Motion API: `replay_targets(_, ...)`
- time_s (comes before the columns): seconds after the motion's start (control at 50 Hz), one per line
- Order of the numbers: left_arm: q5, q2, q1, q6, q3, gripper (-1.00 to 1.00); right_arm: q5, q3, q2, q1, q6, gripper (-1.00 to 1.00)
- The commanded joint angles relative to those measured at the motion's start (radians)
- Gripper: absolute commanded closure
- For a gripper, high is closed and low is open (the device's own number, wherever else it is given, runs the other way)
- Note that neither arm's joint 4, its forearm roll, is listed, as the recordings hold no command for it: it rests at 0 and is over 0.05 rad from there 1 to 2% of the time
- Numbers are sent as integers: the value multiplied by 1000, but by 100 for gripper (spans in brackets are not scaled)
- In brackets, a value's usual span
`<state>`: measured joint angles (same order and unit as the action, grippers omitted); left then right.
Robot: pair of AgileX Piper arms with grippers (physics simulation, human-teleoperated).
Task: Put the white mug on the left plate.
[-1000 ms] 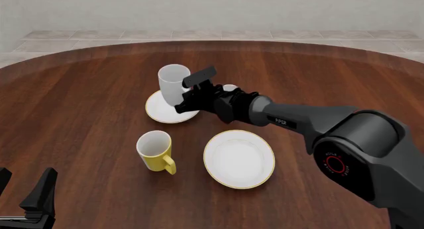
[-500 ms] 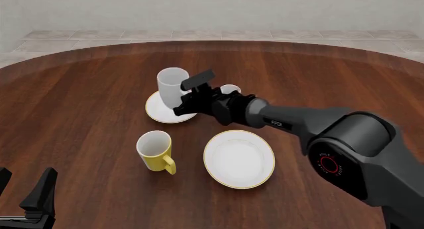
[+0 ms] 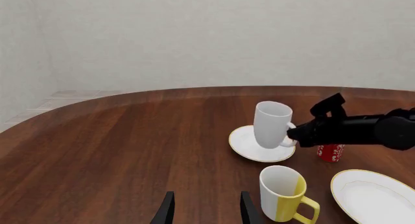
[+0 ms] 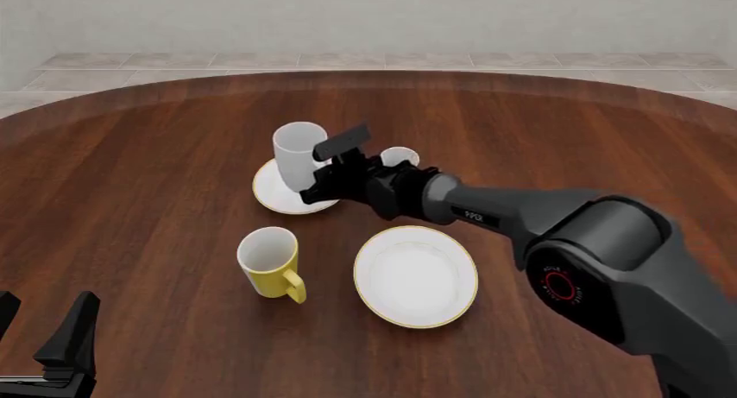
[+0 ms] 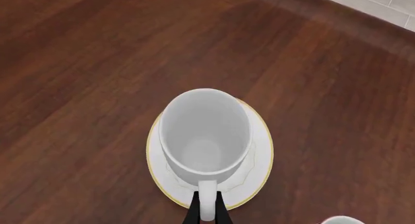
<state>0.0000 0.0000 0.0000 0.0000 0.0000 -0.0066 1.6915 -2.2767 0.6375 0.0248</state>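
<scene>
The right end effector (image 4: pixel 326 167) is gripping the white mug (image 4: pixel 299 154) by its handle, fingers closed narrowly on the loop. In the right wrist view the two dark fingertips (image 5: pixel 192 213) are pinching either side of the handle just below the mug (image 5: pixel 205 136). The mug is sitting directly ahead of the end effector over the left plate (image 4: pixel 273 192), tilted slightly; whether its base is touching the plate cannot be told.

The left end effector (image 4: pixel 44 337) is resting well back from the mug, near the counter (image 4: pixel 138 173) edge, its fingers spread apart and holding nothing.

The left wrist view is showing what the front view mostly hides: a red mug (image 3: pixel 331 152) just behind the right end effector (image 3: pixel 304 131), seen from the front only as a white rim (image 4: pixel 399 157). It is also showing the mug (image 3: pixel 271 124) tilted over the plate (image 3: pixel 246 145). A yellow mug (image 4: pixel 271 262) and a larger plate (image 4: pixel 416 275) are standing nearer the arms than the right end effector.
</scene>
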Motion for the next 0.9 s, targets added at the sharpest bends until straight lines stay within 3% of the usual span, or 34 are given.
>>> replay_targets(0.02, 0, 0, 0, 0, 0, -100, -2, 13, -13, -1, -13, 100)
replay_targets(0.9, 0, 0, 0, 0, 0, -100, 2, 33, -43, -11, -19, 100)
